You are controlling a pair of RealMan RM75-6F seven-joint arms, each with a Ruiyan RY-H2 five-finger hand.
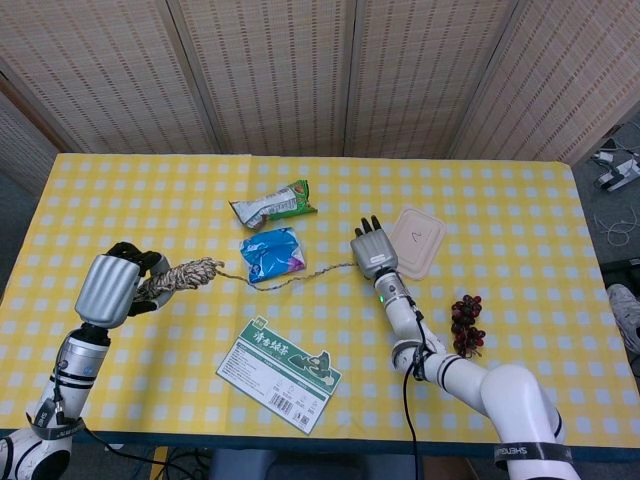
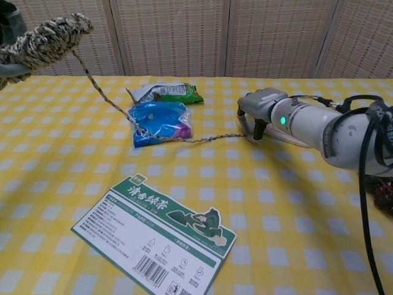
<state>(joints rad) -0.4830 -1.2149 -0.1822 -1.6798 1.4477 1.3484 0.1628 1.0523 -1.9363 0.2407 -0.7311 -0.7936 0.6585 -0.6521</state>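
Nearest, a green-and-white card (image 1: 279, 374) lies flat on the checked table (image 1: 520, 200). Left hand (image 1: 112, 287): fingers wrapped round a bundle of rope (image 1: 182, 275), held off the cloth so its loose strand trails across the blue packet (image 1: 271, 253). Right hand (image 1: 373, 250): fingers curled down on the strand's far end just under the fingertips, apparently pinning it; white tray (image 1: 417, 241) just beyond.

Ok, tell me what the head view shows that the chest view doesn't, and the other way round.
Only the head view shows the whole left robot hand wrapped around the rope bundle, the full pink lid and the grape bunch. Only the chest view shows the right robot hand side-on, fingers curled down at the rope's free end. Both show the rope trailing over the blue packet, the green snack bag and the green-and-white card on the checked table.
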